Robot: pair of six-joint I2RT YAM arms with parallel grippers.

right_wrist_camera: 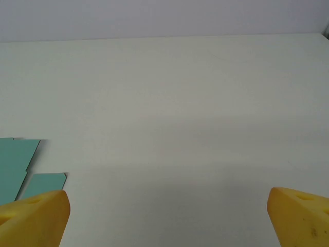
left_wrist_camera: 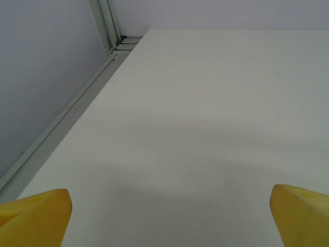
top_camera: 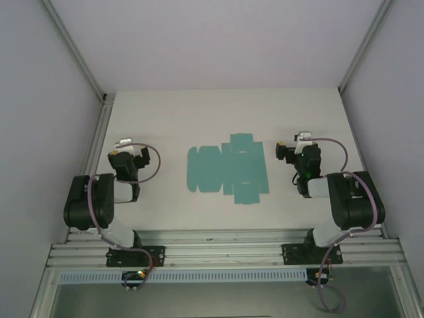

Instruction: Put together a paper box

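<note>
Flat teal-green card cut-out sheet (top_camera: pixel 227 169) lying mid white worktop (top_camera: pixel 165 119), between left hand (top_camera: pixel 123 144) and right hand (top_camera: pixel 299 138), both spread open.

Robot lab cell: white table (top_camera: pixel 199 112), aluminium frame rails (top_camera: pixel 225 252), plain pale enclosing walls (top_camera: pixel 218 40).

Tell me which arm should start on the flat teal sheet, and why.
Probably the right. The paper box lies flat and unfolded, nearer the right gripper, whose wrist camera catches its flaps. The left gripper sits farther from it. Both are open.
</note>
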